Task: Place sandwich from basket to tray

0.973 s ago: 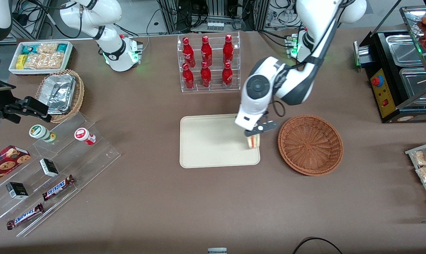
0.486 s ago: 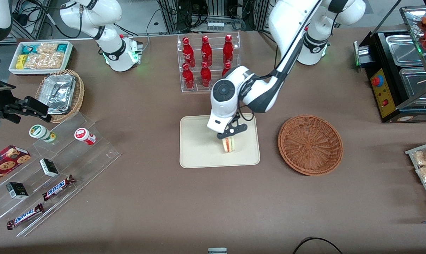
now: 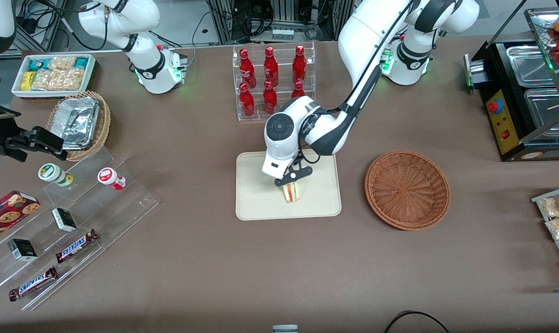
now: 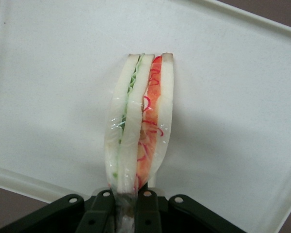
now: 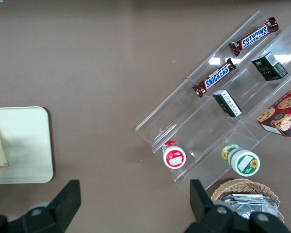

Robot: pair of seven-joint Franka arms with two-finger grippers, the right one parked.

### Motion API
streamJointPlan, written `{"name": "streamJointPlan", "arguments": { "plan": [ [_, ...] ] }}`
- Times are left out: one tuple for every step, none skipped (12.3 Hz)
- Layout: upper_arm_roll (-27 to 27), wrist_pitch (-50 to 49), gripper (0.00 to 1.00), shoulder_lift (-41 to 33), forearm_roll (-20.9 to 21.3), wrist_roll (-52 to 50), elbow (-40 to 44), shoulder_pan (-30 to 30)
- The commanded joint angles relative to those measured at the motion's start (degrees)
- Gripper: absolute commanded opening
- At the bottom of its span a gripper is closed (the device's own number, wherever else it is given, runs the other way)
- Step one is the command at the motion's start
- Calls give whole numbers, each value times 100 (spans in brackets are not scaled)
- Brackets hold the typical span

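The gripper [image 3: 290, 181] hangs over the middle of the tray [image 3: 256, 203], near the centre of the front view, with its fingers [image 4: 148, 206] pinched on the sandwich [image 3: 291, 192]. The sandwich stands on edge and points down at the tray; whether it touches the tray I cannot tell. The basket [image 3: 407, 189], right of the tray in the frame, holds nothing.

I work on a wide table under a plain brown cloth [image 3: 214, 277], lit evenly from above, with only soft shadows. At its edge farthest from the front camera I see pale grey floor [image 3: 177, 18], metal frames [image 3: 224, 23] and tangled black cables [image 3: 29, 11].
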Motion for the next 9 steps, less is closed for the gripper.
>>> {"name": "streamJointPlan", "arguments": {
  "plan": [
    [87,-123,100,6,-54,-128,248,-112],
    [87,-193,100,-134,-54,-128,257,-95],
    [95,-377,100,-266,7,3,257,-60],
    [95,-622,100,-380,8,143,327,-60],
    [104,-903,100,-477,-1,232,450,-42],
    [113,-1176,100,-609,25,250,546,-51],
    [122,-1440,100,-714,43,303,582,-51],
    [139,-1599,100,-837,43,390,574,-34],
    [226,-1818,100,-951,43,600,556,-7]
  ]
}}
